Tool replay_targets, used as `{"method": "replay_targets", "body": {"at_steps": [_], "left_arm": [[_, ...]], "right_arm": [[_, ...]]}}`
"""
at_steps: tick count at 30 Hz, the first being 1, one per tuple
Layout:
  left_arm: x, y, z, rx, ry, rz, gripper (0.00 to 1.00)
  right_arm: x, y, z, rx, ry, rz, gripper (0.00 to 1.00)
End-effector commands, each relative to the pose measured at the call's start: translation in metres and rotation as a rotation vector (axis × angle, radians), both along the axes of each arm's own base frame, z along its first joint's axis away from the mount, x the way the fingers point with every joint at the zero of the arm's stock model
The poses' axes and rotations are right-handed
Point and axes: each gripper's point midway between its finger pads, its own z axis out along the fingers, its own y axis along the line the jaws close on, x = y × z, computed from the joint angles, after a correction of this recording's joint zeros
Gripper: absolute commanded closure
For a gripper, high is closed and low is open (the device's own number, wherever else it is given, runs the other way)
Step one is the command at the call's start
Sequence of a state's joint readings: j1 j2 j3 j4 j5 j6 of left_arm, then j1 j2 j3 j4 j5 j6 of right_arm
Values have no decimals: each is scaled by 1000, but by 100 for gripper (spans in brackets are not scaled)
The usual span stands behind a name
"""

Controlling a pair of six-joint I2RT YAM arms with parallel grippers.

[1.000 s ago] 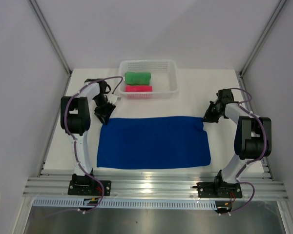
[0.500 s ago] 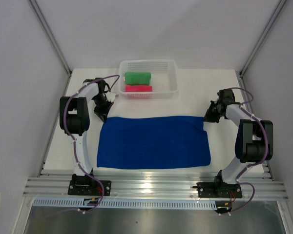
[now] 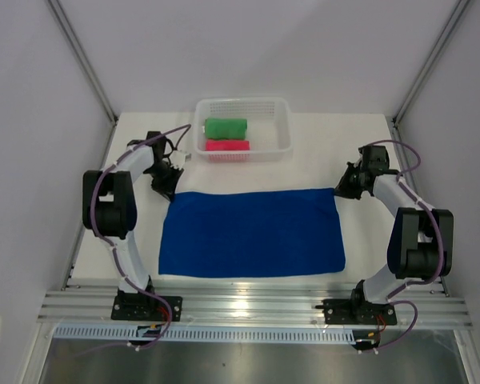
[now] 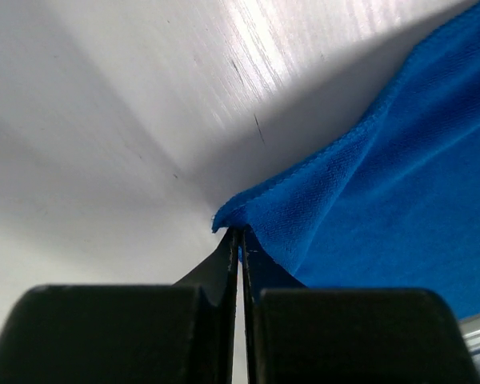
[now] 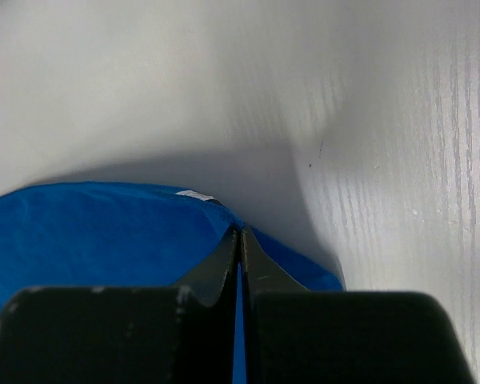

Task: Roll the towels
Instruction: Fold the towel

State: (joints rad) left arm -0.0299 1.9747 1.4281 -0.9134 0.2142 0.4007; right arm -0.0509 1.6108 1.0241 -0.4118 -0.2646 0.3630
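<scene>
The blue towel (image 3: 252, 232) is matt cloth, table (image 3: 336, 144) glossy.

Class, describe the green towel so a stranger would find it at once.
At the far edge of the table stands a white mesh basket. Two rolled towels lie inside it; the green towel is the rear one, behind the pink towel.

Bright overhead light, soft table (image 3: 360, 152) shadows, blurred wrist foregrounds.
</scene>
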Motion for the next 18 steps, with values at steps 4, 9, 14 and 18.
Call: {"method": "replay_targets", "body": {"at_steps": [4,9,14,18], "left_arm": [[21,3,38,-19,-192,3,99],[28,8,59,-2,-273,-1,99],[30,12,64,20,-286,-7,99],[28,9,69,4,-299,-11,99]], "right_arm": [[6,-4,30,-27,-113,31,100],[7,-11,34,-76,-129,37,100],[8,-15,32,-105,-123,44,100],[6,-16,32,-109,-136,40,100]]}}
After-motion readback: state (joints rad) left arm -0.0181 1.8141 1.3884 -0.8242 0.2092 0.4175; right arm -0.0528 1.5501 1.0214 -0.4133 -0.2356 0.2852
